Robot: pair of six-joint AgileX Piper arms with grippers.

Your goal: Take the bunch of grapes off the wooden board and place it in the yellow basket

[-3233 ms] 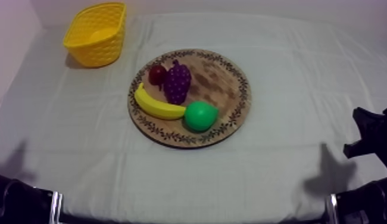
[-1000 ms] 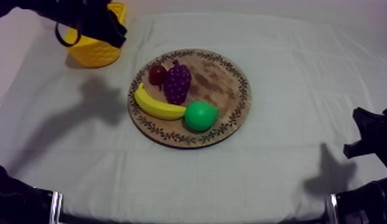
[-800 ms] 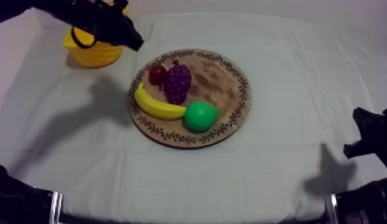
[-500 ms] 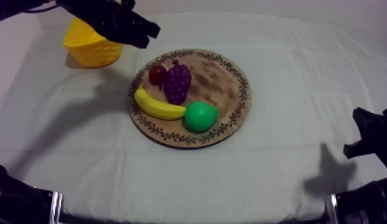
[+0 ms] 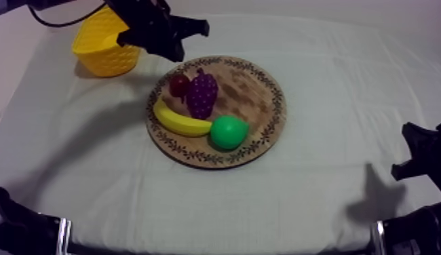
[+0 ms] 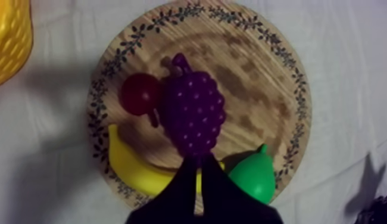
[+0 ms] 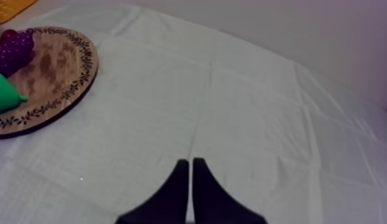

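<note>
Grey-white cloth (image 5: 345,95) covers the worktop. From above, we see the bunch of grapes (image 5: 201,93) lying on the wooden board (image 5: 260,88), against a small red fruit (image 5: 178,85) and just beside a banana (image 5: 179,121), with a pear (image 5: 228,131) near. Our left hand (image 5: 184,41) hangs over the board's far rim beside the yellow basket (image 5: 104,47), apart from the grapes. From our left wrist, its fingers lie together on nothing, their tip in line with the bunch's narrow end. From our right wrist, the right hand (image 7: 190,162) is closed and empty over bare cloth, well apart from the board.
</note>
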